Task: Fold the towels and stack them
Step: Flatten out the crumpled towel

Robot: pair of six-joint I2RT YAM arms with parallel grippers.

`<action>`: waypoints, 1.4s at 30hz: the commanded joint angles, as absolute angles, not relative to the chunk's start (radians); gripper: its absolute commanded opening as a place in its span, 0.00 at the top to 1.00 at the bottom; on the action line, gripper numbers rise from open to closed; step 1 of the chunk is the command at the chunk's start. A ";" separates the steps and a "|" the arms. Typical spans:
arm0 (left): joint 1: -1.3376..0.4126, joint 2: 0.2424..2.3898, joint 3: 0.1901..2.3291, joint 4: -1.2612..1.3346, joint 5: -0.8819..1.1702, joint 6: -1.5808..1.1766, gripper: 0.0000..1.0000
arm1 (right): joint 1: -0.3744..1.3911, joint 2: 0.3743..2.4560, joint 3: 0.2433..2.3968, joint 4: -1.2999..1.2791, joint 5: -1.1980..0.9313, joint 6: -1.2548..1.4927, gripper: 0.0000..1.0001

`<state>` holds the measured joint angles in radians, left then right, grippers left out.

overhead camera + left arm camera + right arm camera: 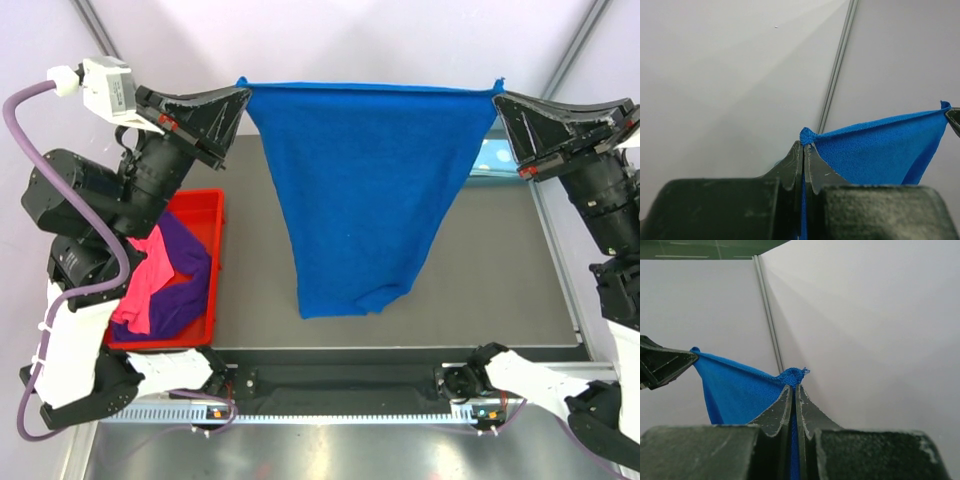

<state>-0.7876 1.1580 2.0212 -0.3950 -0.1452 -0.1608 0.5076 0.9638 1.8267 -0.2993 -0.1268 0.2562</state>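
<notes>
A royal blue towel [370,190] hangs stretched in the air between both grippers, its lower end drooping toward the dark table. My left gripper [243,95] is shut on its upper left corner [808,135]. My right gripper [497,95] is shut on its upper right corner [795,375]. In each wrist view blue cloth [880,150] runs off toward the other gripper's tip. A purple towel [180,275] and a pink towel [145,280] lie crumpled in the red bin [205,210] at the left. A bit of light blue dotted towel [492,155] peeks out behind the hanging towel's right side.
The dark table mat [500,270] lies under the hanging towel. A black bar with a ruler strip [340,395] runs along the near edge between the arm bases. White walls with a metal post [837,65] stand behind.
</notes>
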 commanded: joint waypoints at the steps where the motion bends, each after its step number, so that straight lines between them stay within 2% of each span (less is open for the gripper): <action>1: -0.775 1.118 2.025 -0.307 -0.255 -0.124 1.00 | 0.505 0.922 1.822 -0.207 -0.049 0.249 1.00; 9: -0.775 1.225 1.956 -0.243 -0.390 -0.037 1.00 | 0.505 1.021 1.756 -0.175 0.067 0.163 1.00; 17: -0.752 1.374 2.118 -0.273 -0.379 -0.014 1.00 | 0.497 1.154 1.868 -0.199 0.092 0.124 1.00; 22: -0.752 1.338 2.151 -0.302 -0.336 -0.040 1.00 | 0.495 1.112 1.887 -0.218 0.064 0.141 1.00; 33: -0.752 1.164 2.046 -0.314 -0.282 -0.095 1.00 | 0.497 0.963 1.789 -0.216 0.005 0.213 1.00; 42: -0.752 1.157 2.048 -0.310 -0.287 -0.092 1.00 | 0.495 0.971 1.838 -0.239 -0.021 0.219 1.00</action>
